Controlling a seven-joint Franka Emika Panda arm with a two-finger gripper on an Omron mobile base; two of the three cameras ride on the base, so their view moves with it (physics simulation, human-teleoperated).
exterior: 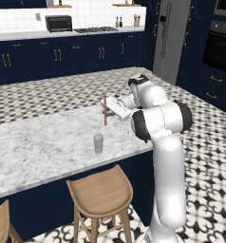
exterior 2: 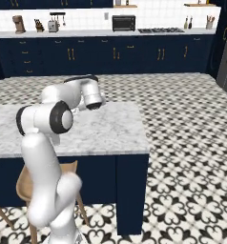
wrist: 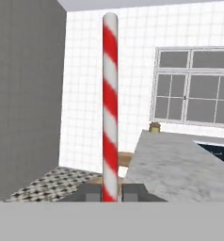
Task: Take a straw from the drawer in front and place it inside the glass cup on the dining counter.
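My gripper (exterior: 107,108) is shut on the straw (exterior: 105,109), a thin pink-red stick held upright over the dining counter (exterior: 43,142). In the hand view the straw (wrist: 110,103) shows red and white stripes and rises straight from between the fingertips (wrist: 89,192) of the gripper (wrist: 110,193). The glass cup (exterior: 98,143), a small greyish tumbler, stands upright on the marble near the counter's front edge, below the straw and a little nearer the camera. The straw's lower end hangs above the cup's rim and apart from it. The drawer is out of view.
A wooden stool (exterior: 99,192) stands under the counter's front edge, and another stool (exterior: 0,223) is at the lower left. The counter's right end (exterior 2: 134,128) gives onto patterned tile floor. Navy cabinets (exterior: 58,54) and a fridge (exterior: 171,38) line the far walls.
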